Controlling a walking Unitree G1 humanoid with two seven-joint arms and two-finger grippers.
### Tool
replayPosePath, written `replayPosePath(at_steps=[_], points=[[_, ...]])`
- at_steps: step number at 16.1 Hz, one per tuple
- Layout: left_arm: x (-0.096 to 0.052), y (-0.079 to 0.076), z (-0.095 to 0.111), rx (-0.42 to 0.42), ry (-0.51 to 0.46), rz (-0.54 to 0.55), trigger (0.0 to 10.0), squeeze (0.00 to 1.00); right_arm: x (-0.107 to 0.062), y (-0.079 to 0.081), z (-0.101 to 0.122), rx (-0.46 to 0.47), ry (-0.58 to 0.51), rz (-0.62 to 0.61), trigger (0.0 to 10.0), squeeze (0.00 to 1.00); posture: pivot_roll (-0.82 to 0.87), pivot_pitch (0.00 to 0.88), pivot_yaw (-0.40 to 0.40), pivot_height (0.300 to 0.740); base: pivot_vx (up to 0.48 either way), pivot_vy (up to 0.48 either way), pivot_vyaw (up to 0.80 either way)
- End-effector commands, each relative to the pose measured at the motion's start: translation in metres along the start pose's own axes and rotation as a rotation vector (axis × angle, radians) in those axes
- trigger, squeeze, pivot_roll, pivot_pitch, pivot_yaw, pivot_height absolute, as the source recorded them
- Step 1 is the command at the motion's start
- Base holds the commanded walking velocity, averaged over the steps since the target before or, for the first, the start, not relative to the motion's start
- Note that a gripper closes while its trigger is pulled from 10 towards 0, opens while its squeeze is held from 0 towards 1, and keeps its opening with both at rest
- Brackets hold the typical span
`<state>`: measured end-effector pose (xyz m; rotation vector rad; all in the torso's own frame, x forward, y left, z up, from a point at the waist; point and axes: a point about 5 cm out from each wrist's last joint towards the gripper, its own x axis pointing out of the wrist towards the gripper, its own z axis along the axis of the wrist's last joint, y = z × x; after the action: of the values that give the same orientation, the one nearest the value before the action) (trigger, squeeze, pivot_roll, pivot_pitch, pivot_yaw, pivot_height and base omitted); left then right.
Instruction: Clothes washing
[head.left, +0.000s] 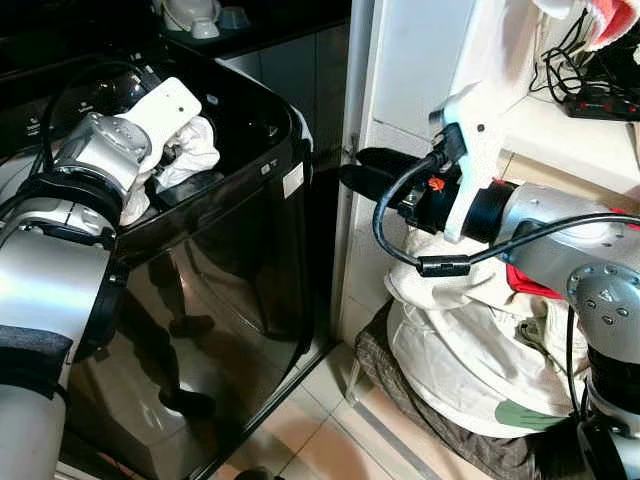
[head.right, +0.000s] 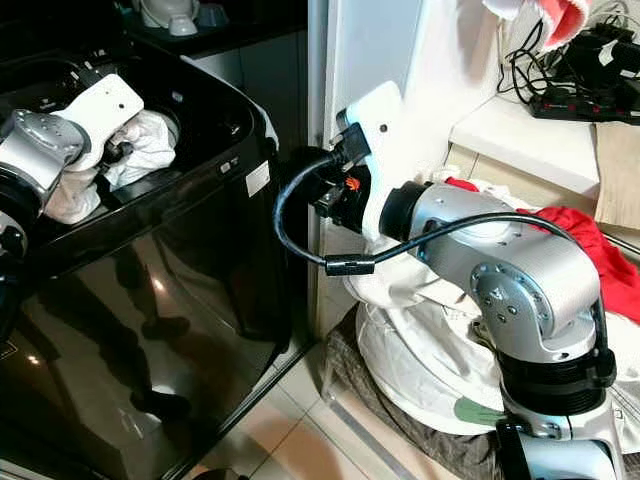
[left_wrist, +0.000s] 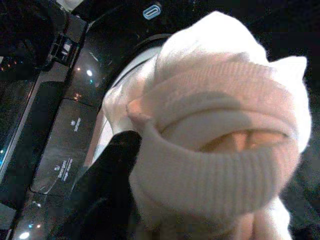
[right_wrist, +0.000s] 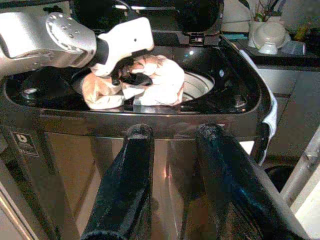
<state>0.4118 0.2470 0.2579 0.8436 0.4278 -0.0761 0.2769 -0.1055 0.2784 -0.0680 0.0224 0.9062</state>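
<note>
You are at the loading step: your left gripper (right_wrist: 131, 76) is clenched on the white garment (right_wrist: 155, 82) over the washing machine (head.left: 230, 260), above its drum opening. Next, release it there. Your right gripper (right_wrist: 172, 150) waits empty, fingers apart, beside the machine's front corner.

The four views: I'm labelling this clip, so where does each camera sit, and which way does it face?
Left eye, head: looks down at washing machine; both arms.
Right eye, head: same scene; laundry pile by right arm.
Left wrist: along left end effector, clamped on white garment above the drum.
Right wrist: along open right end effector, facing the machine.
Shared: right wrist and eyes show the garment held over the drum.
</note>
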Motion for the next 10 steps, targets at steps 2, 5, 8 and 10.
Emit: replayPosePath(at_steps=[2,5,8,10], points=[[-0.002,0.007,-0.002,-0.013,0.004,0.019,10.0,1.00,0.000,-0.003,-0.002,0.001,0.018,-0.011,10.0,0.00,-0.07,0.000,0.038,0.740,0.000,0.000,0.00],[-0.003,0.009,0.000,-0.034,-0.019,0.044,10.0,1.00,0.000,-0.006,-0.001,-0.004,0.015,-0.034,10.0,0.00,-0.07,0.000,0.037,0.740,0.000,0.000,0.00],[-0.013,0.034,0.025,-0.009,-0.171,0.299,10.0,1.00,0.001,-0.022,0.000,0.012,0.003,-0.160,10.0,0.00,-0.07,0.000,0.038,0.740,0.000,0.000,0.00],[-0.005,0.010,0.014,0.007,-0.066,0.028,10.0,0.11,0.001,-0.025,-0.001,0.016,0.010,-0.178,10.0,0.00,-0.07,0.000,0.038,0.740,0.000,0.000,0.00]])
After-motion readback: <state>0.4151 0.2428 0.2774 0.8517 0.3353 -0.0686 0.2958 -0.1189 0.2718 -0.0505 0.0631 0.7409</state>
